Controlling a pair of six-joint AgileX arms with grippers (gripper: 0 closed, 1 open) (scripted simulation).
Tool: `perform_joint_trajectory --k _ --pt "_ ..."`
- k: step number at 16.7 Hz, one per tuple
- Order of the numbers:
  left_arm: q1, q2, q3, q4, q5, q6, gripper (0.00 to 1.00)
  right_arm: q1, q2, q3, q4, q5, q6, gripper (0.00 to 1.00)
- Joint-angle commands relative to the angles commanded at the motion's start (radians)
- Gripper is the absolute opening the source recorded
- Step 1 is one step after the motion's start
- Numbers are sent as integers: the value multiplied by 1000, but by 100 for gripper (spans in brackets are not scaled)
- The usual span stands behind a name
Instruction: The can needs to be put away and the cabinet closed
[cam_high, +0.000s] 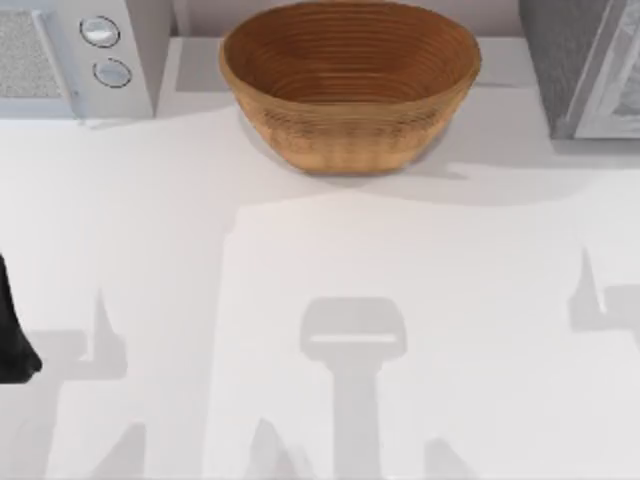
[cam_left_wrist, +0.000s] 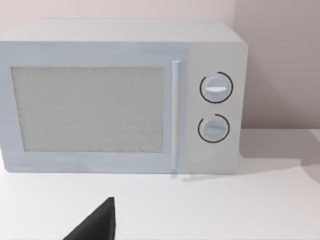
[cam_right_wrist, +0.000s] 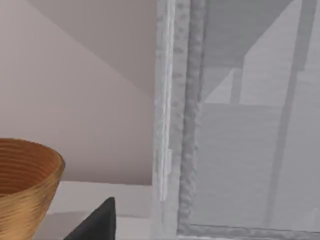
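Observation:
The can is out of view. The grey cabinet (cam_high: 580, 70) stands at the table's back right corner. The right wrist view looks at the cabinet's pale front edge (cam_right_wrist: 172, 125) and grey panels from close by, and I cannot tell how its door stands. A dark part of my right gripper (cam_right_wrist: 95, 225) pokes into that view, near the basket's rim. My left arm (cam_high: 12, 340) is a dark shape at the table's left edge. A dark part of my left gripper (cam_left_wrist: 95, 225) shows low over the table in front of the microwave.
A large wicker basket (cam_high: 350, 85) stands at the back middle, its rim also in the right wrist view (cam_right_wrist: 30, 165). A white microwave (cam_high: 80, 55) with two round dials sits at the back left, door shut (cam_left_wrist: 90, 110). Arm shadows fall across the white tabletop (cam_high: 330, 300).

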Motion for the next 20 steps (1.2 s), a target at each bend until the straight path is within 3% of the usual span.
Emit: perform_joint_trajectory --k 6,14,17,20 --pt "0 0 0 0 0 0 100 -16 -268 -350 55 16 23 100" --pt "0 0 0 0 0 0 100 -15 -287 -384 59 18 25 100" --pt "0 0 0 0 0 0 100 -75 -222 -358 123 -42 25 100" --pt "0 0 0 0 0 0 100 -204 -62 -309 267 -168 28 100"
